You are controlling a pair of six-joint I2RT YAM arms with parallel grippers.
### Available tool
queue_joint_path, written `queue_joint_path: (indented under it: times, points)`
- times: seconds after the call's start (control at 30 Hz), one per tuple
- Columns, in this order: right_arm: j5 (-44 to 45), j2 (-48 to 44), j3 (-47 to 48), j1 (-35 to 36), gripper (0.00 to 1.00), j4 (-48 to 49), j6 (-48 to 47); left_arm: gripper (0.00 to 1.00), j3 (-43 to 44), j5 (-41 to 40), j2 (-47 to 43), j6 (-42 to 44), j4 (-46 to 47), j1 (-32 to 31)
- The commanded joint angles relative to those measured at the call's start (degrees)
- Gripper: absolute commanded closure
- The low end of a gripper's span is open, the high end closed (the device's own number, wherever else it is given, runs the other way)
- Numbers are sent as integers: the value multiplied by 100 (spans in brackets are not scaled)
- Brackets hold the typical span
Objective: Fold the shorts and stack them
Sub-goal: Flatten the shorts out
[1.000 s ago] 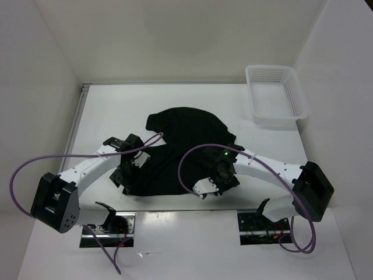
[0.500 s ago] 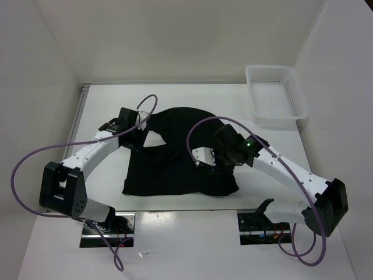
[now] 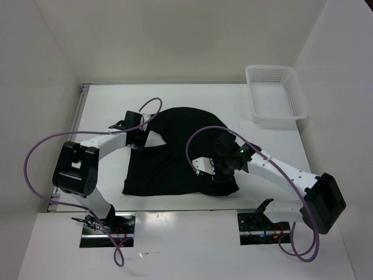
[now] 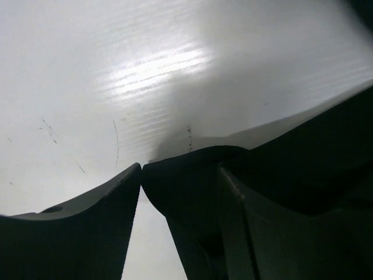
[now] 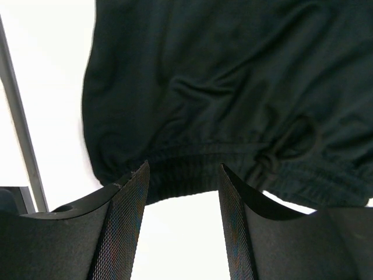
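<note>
The black shorts (image 3: pixel 178 154) lie spread on the white table, waistband and thin drawstring (image 5: pixel 291 146) showing in the right wrist view. My left gripper (image 3: pixel 137 129) sits low at the shorts' far-left corner. In the left wrist view it (image 4: pixel 180 169) is open, with a fold of the black cloth (image 4: pixel 180 186) lying between its fingers. My right gripper (image 3: pixel 214 167) hovers over the shorts' right side. In the right wrist view it (image 5: pixel 182 169) is open and empty, its fingers framing bare table just short of the waistband (image 5: pixel 186 169).
A white mesh basket (image 3: pixel 275 93) stands at the far right of the table. A metal rail (image 3: pixel 78 116) runs along the table's left edge and the front edge shows in the right wrist view (image 5: pixel 17 116). White walls enclose the table.
The shorts stayed spread flat. My left gripper moved to the far-left corner. My right gripper moved away from the front edge, then back slightly.
</note>
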Motion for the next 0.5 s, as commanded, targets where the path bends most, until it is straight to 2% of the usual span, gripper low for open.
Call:
queue_joint_path:
  times: [0.0,0.23,0.37,0.47]
  points:
    - [-116,-29,-269,230,44,159,-300,41,-268,-211,191,19,181,22]
    - [16,32,-683,678,45,159,-599,62,-462,-282,350,19,286,75]
    - [262,137,-850,882,45,335,-871,82,-409,-650,455,19,515,127]
    - [472,217,-990,1005,45,387,-1074,82,-120,-765,456,19,515,276]
